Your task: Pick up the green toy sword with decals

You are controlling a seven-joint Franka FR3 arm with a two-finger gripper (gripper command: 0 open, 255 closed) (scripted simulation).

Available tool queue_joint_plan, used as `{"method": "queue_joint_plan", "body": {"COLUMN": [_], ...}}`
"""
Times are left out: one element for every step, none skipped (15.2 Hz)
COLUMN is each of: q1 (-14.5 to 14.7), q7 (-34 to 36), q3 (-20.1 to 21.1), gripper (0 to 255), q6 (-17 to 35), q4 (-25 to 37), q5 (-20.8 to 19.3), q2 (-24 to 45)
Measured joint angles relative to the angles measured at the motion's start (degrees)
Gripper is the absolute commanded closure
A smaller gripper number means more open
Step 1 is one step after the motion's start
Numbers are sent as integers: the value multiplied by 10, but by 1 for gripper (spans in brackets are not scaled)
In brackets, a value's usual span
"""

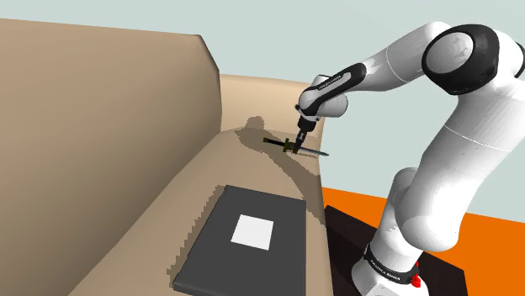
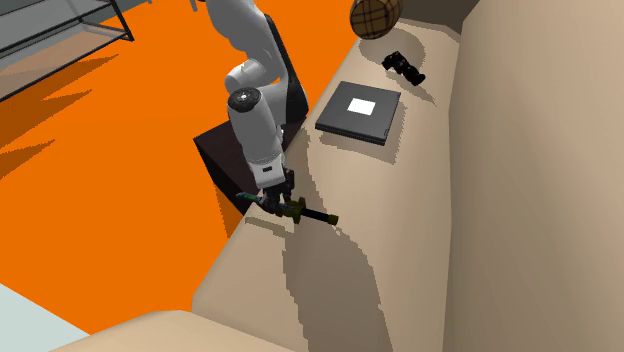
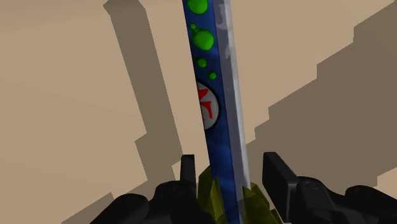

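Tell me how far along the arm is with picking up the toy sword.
The reach looks done: the gripper sits over the olive guard of the toy sword, which is held near the front edge of the sofa seat. The grasp has closed. The lift has begun: the sword is up off the seat.

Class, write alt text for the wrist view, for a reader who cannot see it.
A toy sword with a blue blade, bright green blobs and a round red-and-white decal runs straight away from the black gripper, which sits at its olive-green guard. Behind it lies a tan sofa seat crossed by darker shadows.
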Motion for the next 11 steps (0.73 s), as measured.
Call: {"method": "queue_joint_plan", "body": {"q1": [0, -1, -2, -3, -4, -6, -7, -8, -9, -10, -11], "q7": [0, 4, 7, 11, 14, 17, 22, 27, 31, 34, 36], "q3": [0, 2, 3, 4, 6, 7, 10, 12, 15, 16, 17], "gripper": [255, 255, 255, 255, 255, 255, 255, 255, 255, 255, 255], "q6": [0, -4, -10, -16, -24, -32, -39, -47, -56, -63, -71], "q4": [0, 1, 3, 6, 11, 15, 19, 22, 27, 32, 34], "q5": [0, -4, -8, -13, -17, -21, -25, -30, -34, -37, -41], "q2": [0, -4, -8, -12, -16, -21, -26, -31, -36, -40, -45]}}
